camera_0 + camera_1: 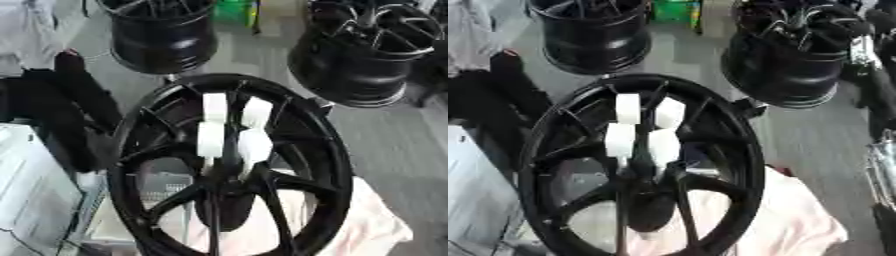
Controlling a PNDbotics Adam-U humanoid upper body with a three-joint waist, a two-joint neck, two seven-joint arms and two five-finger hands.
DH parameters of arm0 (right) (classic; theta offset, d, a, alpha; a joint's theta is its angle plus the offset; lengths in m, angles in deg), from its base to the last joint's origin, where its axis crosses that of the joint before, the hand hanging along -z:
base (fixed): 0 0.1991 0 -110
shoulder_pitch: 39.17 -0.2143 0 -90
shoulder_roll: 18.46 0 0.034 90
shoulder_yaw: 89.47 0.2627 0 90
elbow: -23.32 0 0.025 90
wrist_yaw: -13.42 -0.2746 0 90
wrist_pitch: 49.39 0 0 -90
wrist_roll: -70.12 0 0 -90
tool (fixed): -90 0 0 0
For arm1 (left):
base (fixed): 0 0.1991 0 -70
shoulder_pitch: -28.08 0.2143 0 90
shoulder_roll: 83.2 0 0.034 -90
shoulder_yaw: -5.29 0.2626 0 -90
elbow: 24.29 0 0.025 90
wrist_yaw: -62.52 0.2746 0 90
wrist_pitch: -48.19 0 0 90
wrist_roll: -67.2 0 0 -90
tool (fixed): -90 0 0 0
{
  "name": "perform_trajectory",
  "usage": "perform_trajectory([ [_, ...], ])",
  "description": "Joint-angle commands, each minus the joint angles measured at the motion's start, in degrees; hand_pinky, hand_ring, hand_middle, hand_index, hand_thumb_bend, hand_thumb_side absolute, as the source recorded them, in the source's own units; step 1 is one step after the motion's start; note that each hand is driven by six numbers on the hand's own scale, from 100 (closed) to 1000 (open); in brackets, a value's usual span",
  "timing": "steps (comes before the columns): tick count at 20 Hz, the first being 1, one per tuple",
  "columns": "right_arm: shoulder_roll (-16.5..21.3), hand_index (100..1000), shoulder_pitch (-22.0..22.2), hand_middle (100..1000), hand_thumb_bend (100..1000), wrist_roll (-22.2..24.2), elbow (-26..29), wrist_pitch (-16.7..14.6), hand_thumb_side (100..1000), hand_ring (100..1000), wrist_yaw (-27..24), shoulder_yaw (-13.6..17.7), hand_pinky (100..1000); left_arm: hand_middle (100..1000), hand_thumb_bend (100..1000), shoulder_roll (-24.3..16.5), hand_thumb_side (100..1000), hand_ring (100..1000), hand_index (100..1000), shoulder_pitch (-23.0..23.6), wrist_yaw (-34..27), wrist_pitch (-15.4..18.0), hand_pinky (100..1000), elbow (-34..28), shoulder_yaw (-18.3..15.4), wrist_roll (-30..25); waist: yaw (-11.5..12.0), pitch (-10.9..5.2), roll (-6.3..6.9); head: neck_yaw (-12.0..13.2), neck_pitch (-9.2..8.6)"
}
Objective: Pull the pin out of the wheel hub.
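A large black spoked wheel hub stands tilted in the middle of both views, resting on a pale pink cloth. Several white rectangular blocks stick out near its centre, two upper ones and two lower ones, bunched close together. No hand touches the hub or the blocks. A black and silver arm runs along the right edge of the right eye view, well clear of the hub; its hand end near the top right is too dark to make out. My left hand shows in neither view.
Two more black wheel hubs stand on the grey floor behind, one at the back left and one at the back right. A dark shape with a red tip lies left of the hub. A pale box fills the lower left.
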Motion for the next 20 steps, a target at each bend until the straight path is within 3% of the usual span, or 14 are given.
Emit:
perform_trajectory([
  [1,5.9,886,-2.7,785,100,1.2,1.7,0.2,596,760,0.7,-0.5,856,728,100,-1.3,699,895,808,-0.7,-0.1,0.2,760,-0.9,0.1,-0.2,0.1,-0.68,0.10,0.2,-0.11],
  [6,16.2,877,-8.4,786,100,6.2,2.0,2.4,571,769,1.5,-2.3,857,728,100,-1.6,700,896,808,-0.6,-0.1,0.2,760,-0.9,0.2,-0.2,0.2,-0.83,-0.26,-0.2,0.05],
  [13,24.8,867,-14.9,783,100,11.4,-0.1,4.6,503,777,-0.4,-3.9,857,729,100,-2.0,699,898,808,-0.6,-0.2,0.2,760,-0.9,0.3,-0.3,0.3,-0.92,-0.62,-0.3,0.12],
  [16,29.8,862,-17.8,784,100,17.6,-1.9,5.5,461,789,0.5,-6.8,859,729,100,-2.1,700,899,808,-0.5,-0.2,0.1,760,-0.9,0.5,-0.4,0.4,-0.99,-0.86,-0.7,0.05],
  [20,35.2,849,-21.8,783,100,30.0,-3.3,4.3,407,808,4.3,-11.5,862,729,100,-2.5,700,900,808,-0.6,-0.3,0.0,760,-0.9,0.7,-0.7,0.7,-1.08,-1.19,-1.2,0.12],
])
